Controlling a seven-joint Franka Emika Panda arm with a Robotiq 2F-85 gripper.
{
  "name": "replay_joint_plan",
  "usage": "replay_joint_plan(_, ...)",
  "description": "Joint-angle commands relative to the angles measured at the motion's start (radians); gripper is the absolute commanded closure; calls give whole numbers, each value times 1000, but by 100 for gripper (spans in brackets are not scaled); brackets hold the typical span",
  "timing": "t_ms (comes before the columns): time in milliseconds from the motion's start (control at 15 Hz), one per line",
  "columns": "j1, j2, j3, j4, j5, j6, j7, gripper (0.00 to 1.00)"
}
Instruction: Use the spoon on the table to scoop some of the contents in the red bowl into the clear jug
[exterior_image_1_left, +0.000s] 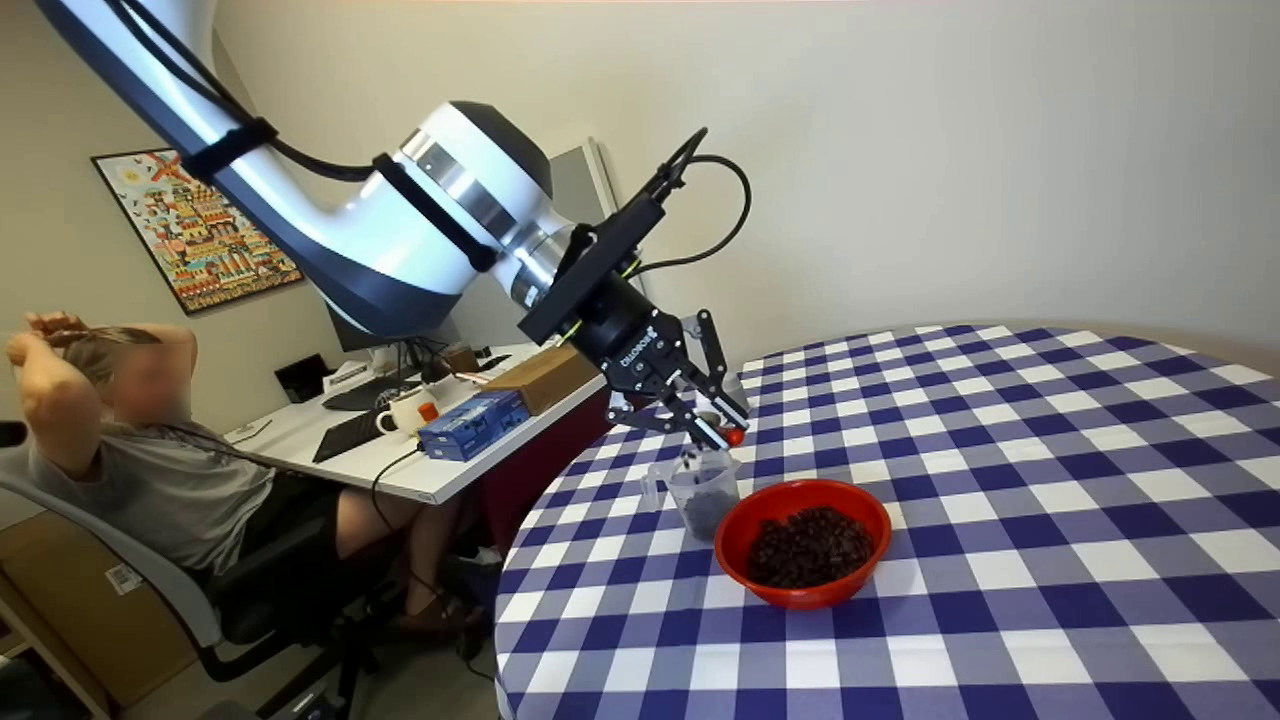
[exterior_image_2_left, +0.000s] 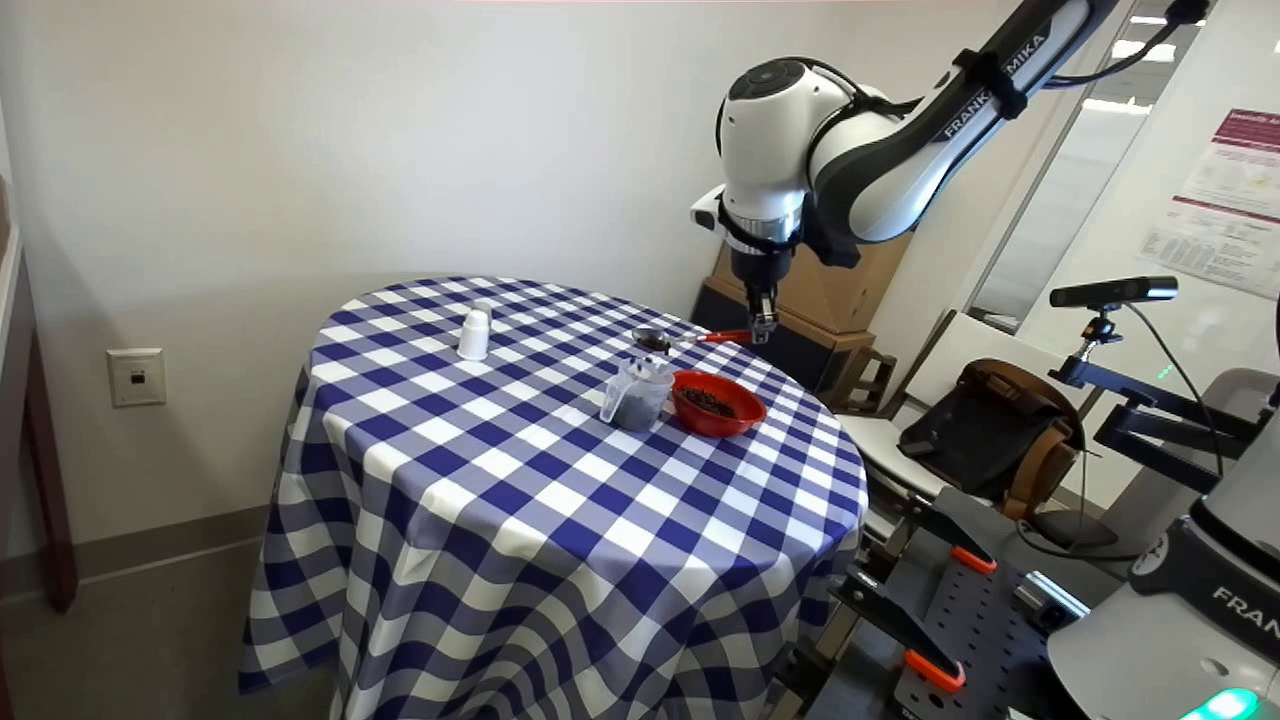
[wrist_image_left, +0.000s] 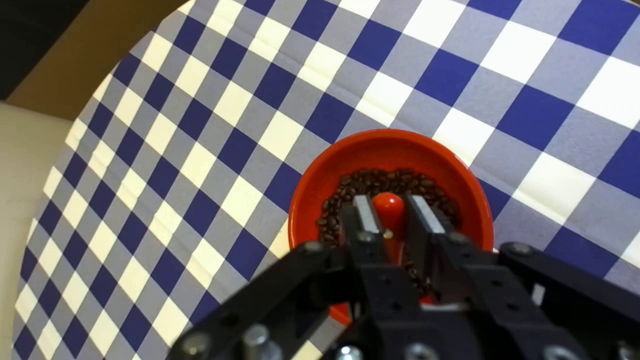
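My gripper (exterior_image_1_left: 732, 424) is shut on the red-orange handle of the spoon (exterior_image_2_left: 722, 337). It also shows in an exterior view (exterior_image_2_left: 763, 332) and the wrist view (wrist_image_left: 392, 210). The spoon is held above the table, its silver bowl carrying dark pieces (exterior_image_2_left: 655, 343). In the wrist view the handle's end (wrist_image_left: 389, 205) sits between the fingers; the spoon's bowl is hidden there. The red bowl (exterior_image_1_left: 872, 505) stands on the table (exterior_image_1_left: 1000, 640) with a heap of contents (exterior_image_1_left: 810, 548). The clear jug (exterior_image_1_left: 705, 500) stands beside it, dark stuff inside, and is out of the wrist view.
White cups (exterior_image_2_left: 474, 338) stand farther along the table. An office desk (exterior_image_1_left: 440, 480) with a blue box (exterior_image_1_left: 475, 425) stands beside the table, where a person (exterior_image_1_left: 150, 450) sits. A chair with a bag (exterior_image_2_left: 985, 430) stands past the table's edge.
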Motion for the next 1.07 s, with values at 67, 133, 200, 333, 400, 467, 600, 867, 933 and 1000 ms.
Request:
replay_joint_plan(67,1,-38,-7,-40,-101,38,66,93)
replay_joint_plan(133,0,-38,-7,-42,-116,41,77,93)
replay_joint_plan(200,-1,-37,-7,-42,-130,43,86,93)
replay_joint_plan(333,-3,-39,-6,-44,-155,45,102,93)
replay_joint_plan(400,-3,-40,-6,-45,-167,45,112,93)
replay_joint_plan(467,-4,-42,-6,-47,-177,46,118,93)
replay_joint_plan(600,-5,-45,-6,-47,-204,49,138,93)
replay_joint_plan(867,-7,-47,-6,-46,-299,68,194,93)
replay_joint_plan(933,-8,-47,-5,-45,-323,72,210,93)
replay_joint_plan(1000,-9,-46,-5,-45,-343,74,223,93)
